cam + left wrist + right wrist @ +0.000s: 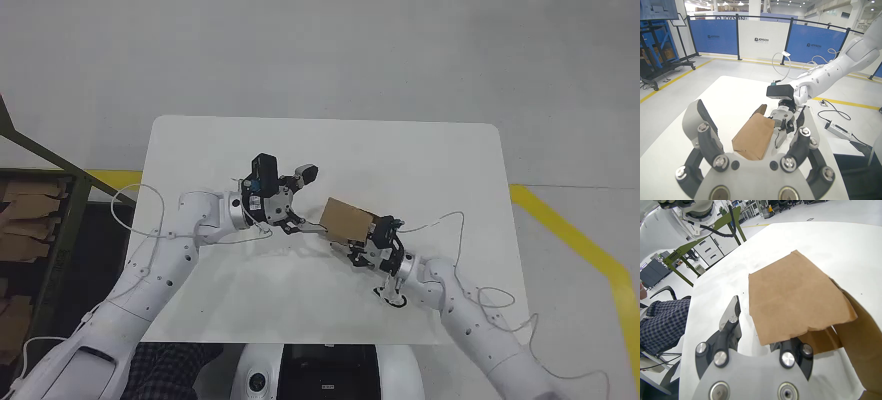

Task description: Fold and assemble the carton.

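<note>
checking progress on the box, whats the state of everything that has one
brown cardboard carton: partly folded, one end open with a flap loose
left gripper: open, facing the carton
right gripper: closing, one finger hidden under the carton's flap

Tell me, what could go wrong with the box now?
The left end effector is open short of the carton, not gripping it, so the carton could slide on the table. One finger of the right end effector is outside the carton and the other is hidden under it; a push might crumple the cardboard.
</note>
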You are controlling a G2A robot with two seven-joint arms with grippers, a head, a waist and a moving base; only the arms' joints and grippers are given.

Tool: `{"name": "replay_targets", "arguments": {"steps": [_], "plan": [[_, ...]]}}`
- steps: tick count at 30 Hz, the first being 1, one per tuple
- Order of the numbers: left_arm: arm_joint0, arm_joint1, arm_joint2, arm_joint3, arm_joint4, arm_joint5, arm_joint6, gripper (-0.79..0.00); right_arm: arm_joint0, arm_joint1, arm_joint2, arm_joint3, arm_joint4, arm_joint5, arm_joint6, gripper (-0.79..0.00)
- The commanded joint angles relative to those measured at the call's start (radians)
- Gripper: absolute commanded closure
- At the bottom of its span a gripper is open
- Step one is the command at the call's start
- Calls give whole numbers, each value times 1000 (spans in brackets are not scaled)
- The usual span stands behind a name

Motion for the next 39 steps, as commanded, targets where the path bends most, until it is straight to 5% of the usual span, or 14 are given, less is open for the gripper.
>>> {"name": "replay_targets", "arguments": {"steps": [1, 4, 10, 16, 23, 32, 39], "plan": [[2, 0, -3, -1, 0, 0, -2, -785, 1, -2, -6, 3, -6, 5, -6, -237], [4, -1, -6, -3, -1, -2, -4, -785, 1, -5, -12, 7, -12, 8, -18, -15], [6, -3, -9, -3, -1, -8, -5, -785, -12, -6, -3, 1, 53, -22, -10, 0], [9, -5, -14, -1, 3, -12, 0, -785, -54, 5, 39, -72, 299, -110, 98, 0], [5, -8, -16, 7, 3, -16, 1, -785, -120, 45, 98, -224, 728, -80, 464, 0], [-13, -13, -2, 35, -3, -16, -1, -785, -194, 111, 210, -428, 1355, 229, 1026, 0], [-22, -10, 13, 56, 2, -16, -3, -785, -190, 143, 333, -439, 1622, 419, 1266, 0]]}}
